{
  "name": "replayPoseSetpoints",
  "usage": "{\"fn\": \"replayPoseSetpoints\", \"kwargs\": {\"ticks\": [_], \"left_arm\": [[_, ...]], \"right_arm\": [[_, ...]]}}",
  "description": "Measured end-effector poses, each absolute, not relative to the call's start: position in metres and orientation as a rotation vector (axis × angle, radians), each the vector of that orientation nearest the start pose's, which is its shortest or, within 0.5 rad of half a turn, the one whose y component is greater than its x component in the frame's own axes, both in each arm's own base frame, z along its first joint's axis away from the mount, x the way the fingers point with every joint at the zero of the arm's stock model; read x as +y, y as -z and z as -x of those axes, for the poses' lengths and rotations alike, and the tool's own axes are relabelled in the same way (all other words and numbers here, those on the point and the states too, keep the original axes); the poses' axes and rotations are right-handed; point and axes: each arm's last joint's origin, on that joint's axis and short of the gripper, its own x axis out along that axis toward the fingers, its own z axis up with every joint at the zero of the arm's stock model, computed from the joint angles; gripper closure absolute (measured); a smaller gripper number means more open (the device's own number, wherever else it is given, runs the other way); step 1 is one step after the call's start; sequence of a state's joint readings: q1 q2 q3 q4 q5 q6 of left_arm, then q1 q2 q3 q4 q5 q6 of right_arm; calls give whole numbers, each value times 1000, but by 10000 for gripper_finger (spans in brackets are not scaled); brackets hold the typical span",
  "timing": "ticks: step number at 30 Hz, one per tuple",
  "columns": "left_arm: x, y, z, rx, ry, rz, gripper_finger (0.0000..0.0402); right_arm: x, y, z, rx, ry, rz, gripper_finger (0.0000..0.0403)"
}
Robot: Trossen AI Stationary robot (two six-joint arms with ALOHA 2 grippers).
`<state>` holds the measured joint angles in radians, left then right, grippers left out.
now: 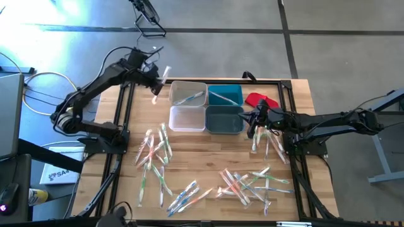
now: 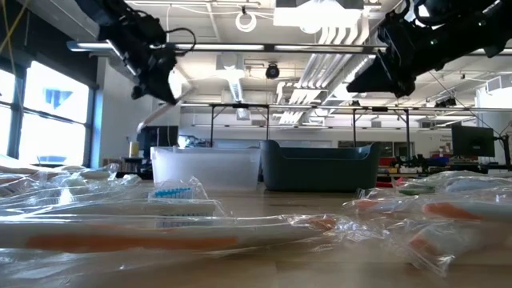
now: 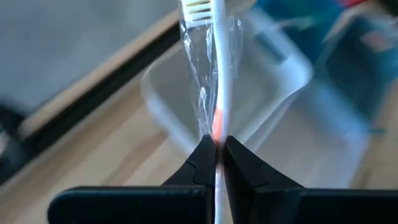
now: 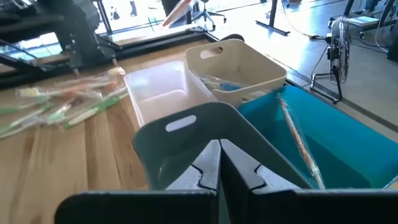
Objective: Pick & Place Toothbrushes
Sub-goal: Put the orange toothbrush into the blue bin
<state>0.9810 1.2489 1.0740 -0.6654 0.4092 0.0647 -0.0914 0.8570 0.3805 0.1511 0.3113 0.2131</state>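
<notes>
Toothbrushes (image 1: 240,184) in clear wrappers lie scattered over the near half of the wooden bench (image 1: 208,154), one loose heap at near right, a second heap (image 1: 154,151) at near left, and a few more (image 1: 268,142) beneath the right arm. Beyond them, at mid-bench, stand four bins in a block: a clear bin (image 1: 187,118) and a dark grey bin (image 1: 225,120) in the nearer row, a cream bin (image 1: 188,93) and a teal bin (image 1: 225,94) behind, the last two each already holding a brush; a red cloth-like piece (image 1: 261,99) lies just right of the teal bin. The right gripper (image 1: 255,121) hangs just right of the dark grey bin with its fingers (image 4: 208,165) pressed together on nothing. Farther off, the left gripper (image 1: 158,80) is raised just left of the cream bin, its fingers (image 3: 202,163) pinched tight on a wrapped toothbrush (image 3: 219,68) with a white handle and an orange accent, gripped low on the handle so the bristle end points away toward the bins. The step in hand looks like the carry to a bin; the next move probably calls for bringing the brush over the chosen bin's opening, lowering a little, and parting the fingers so it drops inside rather than catching on the rim. Which bin is meant cannot be told.
</notes>
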Motion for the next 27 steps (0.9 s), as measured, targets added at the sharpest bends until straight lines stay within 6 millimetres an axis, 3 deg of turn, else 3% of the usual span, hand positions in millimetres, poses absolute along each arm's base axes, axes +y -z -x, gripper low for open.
{"fn": "replayPoseSetpoints", "kwargs": {"ticks": [9, 19, 27], "left_arm": [[202, -321, -173, 439, -327, 282, 393], [174, -328, -207, 389, -151, 116, 392], [152, -333, -239, 294, -25, 20, 392]], "right_arm": [[-26, -220, -183, 208, 426, -182, 401], [-26, -228, -189, 103, 409, -195, 401], [-26, -222, -214, 13, 319, -177, 400]]}}
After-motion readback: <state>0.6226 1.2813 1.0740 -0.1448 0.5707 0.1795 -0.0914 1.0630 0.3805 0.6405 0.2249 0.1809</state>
